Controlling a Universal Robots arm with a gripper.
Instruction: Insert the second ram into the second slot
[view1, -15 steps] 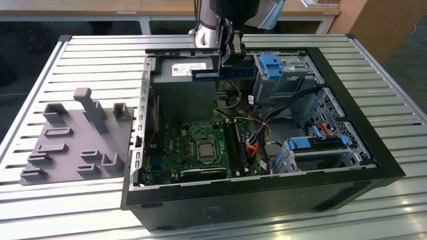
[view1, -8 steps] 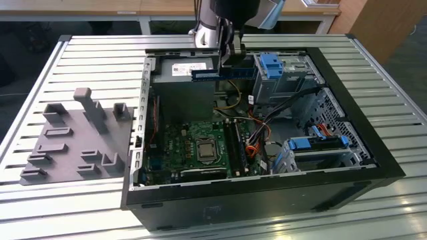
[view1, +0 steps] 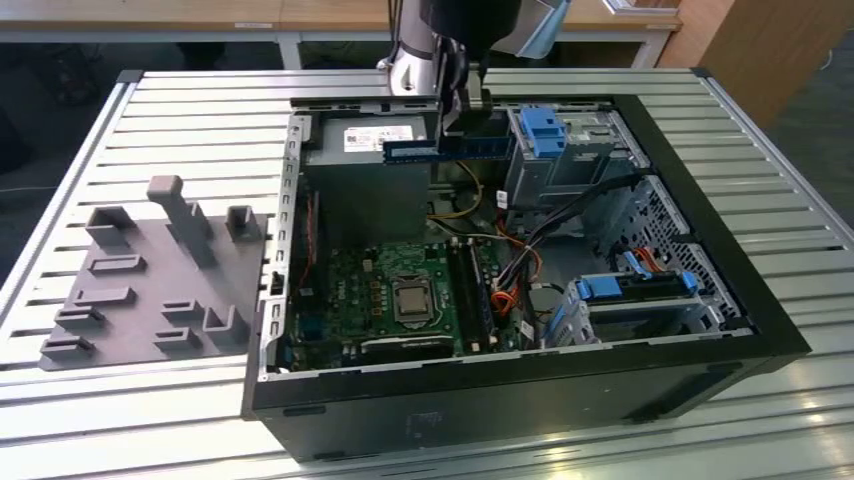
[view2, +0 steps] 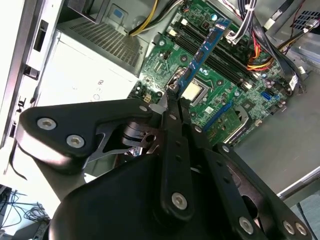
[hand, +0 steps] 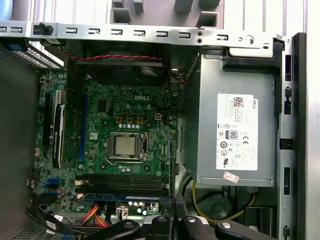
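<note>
The gripper, fingers clenched on the flat faces of the second ram, holds it on edge above the motherboard, presumably so its lower edge faces the memory slots.

Looks like a robotics lab: slatted aluminium bench bearing an opened computer tower and a grey parts fixture, gripper pinching the second ram above, wooden desks behind
</note>
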